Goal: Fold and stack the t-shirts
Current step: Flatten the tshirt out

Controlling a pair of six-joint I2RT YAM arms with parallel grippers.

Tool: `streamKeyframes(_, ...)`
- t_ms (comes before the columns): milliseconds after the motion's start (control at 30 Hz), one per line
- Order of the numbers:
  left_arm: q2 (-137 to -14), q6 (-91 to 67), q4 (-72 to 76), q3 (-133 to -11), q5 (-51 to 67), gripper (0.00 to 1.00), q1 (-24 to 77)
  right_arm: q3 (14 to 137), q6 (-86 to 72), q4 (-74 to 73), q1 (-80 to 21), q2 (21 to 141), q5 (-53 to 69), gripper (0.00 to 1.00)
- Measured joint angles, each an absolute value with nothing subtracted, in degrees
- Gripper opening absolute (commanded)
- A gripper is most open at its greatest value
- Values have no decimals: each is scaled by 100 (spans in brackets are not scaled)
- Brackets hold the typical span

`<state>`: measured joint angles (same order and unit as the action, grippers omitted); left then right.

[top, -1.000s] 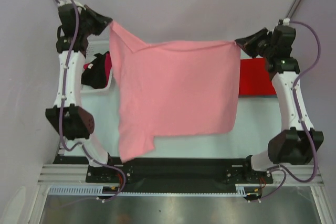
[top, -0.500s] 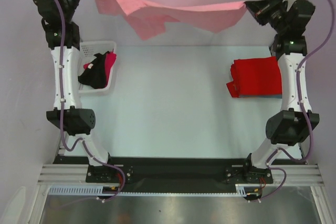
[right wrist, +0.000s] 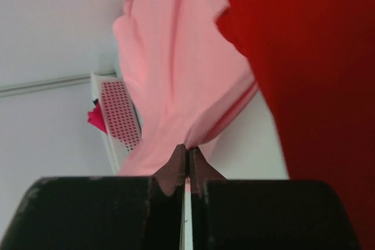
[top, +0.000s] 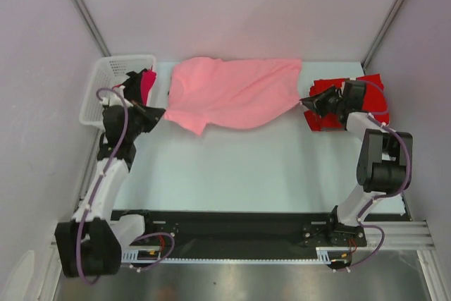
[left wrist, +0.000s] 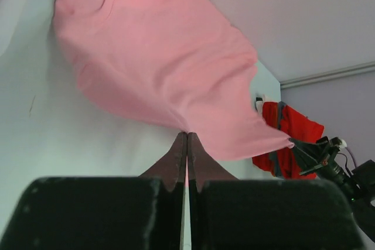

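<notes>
The salmon pink t-shirt (top: 232,93) lies spread and rumpled across the far middle of the table, stretched between both grippers. My left gripper (top: 159,113) is shut on its left corner; in the left wrist view (left wrist: 187,134) the cloth (left wrist: 158,62) runs away from the closed tips. My right gripper (top: 308,101) is shut on its right corner, as in the right wrist view (right wrist: 187,149), with the pink cloth (right wrist: 176,68) ahead. A folded red t-shirt (top: 345,103) lies at the far right, under the right gripper, and also shows in the right wrist view (right wrist: 316,86).
A white lattice basket (top: 106,89) stands at the far left with red and black cloth (top: 144,84) hanging over its rim. The basket also shows in the right wrist view (right wrist: 120,115). Purple walls close in behind and on both sides.
Both arms have swung down from high up but are still above the table. The pink t-shirt went from hanging in the air to lying across the far part of the table.
</notes>
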<state>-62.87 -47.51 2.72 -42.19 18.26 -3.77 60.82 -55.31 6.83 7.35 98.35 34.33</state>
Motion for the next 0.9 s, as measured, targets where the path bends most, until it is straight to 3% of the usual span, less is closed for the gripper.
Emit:
streamKeyframes(333,-4077,-4737,132,-2279,1669,0,-375,4230,-4650,449,707,8626,3183,0)
streamKeyframes(733,-1914,-4344,-1865,-2185,1540,0,-375,2744,-3625,-1024,637,5905,2611,0)
streamKeyframes(900,-1612,-4497,-2121,-2047,1562,0,-364,2311,-3557,-1621,738,5135,2362,0)
